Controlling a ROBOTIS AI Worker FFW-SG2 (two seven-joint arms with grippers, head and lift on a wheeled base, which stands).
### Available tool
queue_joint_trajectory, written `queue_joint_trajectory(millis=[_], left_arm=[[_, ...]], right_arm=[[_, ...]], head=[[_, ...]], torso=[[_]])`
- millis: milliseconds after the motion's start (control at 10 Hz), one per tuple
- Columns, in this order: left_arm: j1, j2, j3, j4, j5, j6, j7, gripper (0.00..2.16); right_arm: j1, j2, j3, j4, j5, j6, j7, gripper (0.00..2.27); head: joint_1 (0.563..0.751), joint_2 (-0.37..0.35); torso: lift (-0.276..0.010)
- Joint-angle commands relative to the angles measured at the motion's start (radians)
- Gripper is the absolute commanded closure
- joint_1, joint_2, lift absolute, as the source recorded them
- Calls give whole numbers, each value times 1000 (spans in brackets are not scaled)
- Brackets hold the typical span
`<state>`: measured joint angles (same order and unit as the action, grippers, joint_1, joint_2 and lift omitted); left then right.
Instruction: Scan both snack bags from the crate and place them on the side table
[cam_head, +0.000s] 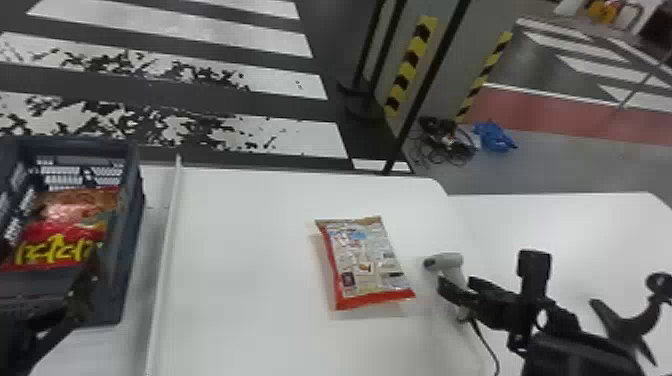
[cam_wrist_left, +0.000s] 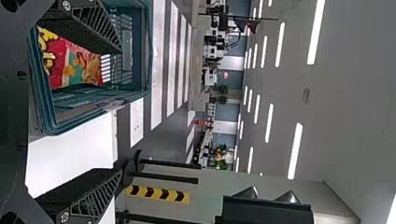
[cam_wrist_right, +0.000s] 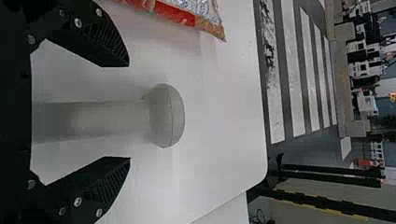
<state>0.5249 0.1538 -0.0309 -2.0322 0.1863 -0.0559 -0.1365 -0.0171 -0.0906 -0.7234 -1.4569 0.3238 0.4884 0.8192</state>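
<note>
Since one bag lies back side up on the table, its code's prob. readable.
R gripper: fingers apart either side of scanner, prob. to grip it; L gripper: fingers apart nr crate w/ 2nd bag inside.

The loose snack bag was crinkled, shiny film. Beneath it, the table looked smooth with a faint sheen. Right of it, the scanner was smooth, matt plastic; left of it, the plastic crate held a glossy packet.
</note>
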Motion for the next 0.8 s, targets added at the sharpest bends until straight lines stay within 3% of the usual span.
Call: queue_joint_trajectory(millis=[0, 100, 200, 300, 600, 700], left_arm=[[0, 0, -1, 1, 1, 0, 0, 90], [0, 0, -1, 1, 1, 0, 0, 90], [0, 0, -1, 1, 1, 0, 0, 90], [0, 0, -1, 1, 1, 0, 0, 90], [3, 1, -1, 0, 1, 0, 0, 90], [3, 1, -1, 0, 1, 0, 0, 90]], right_arm=[[-14, -15, 16, 41, 46, -23, 0, 927], [-29, -15, 18, 67, 95, -53, -2, 1703], [-35, -15, 13, 82, 109, -99, -5, 2111], [-35, -14, 10, 81, 109, -130, -2, 2246], [-9, -1, 12, 35, 110, -145, 0, 2246], [-6, 35, -1, -37, 110, -99, 0, 2246]], head=[[695, -350], [695, -350], [695, -350], [695, -350], [695, -350], [695, -350]], torso=[[-98], [-98], [-98], [-98], [-98], [-98]])
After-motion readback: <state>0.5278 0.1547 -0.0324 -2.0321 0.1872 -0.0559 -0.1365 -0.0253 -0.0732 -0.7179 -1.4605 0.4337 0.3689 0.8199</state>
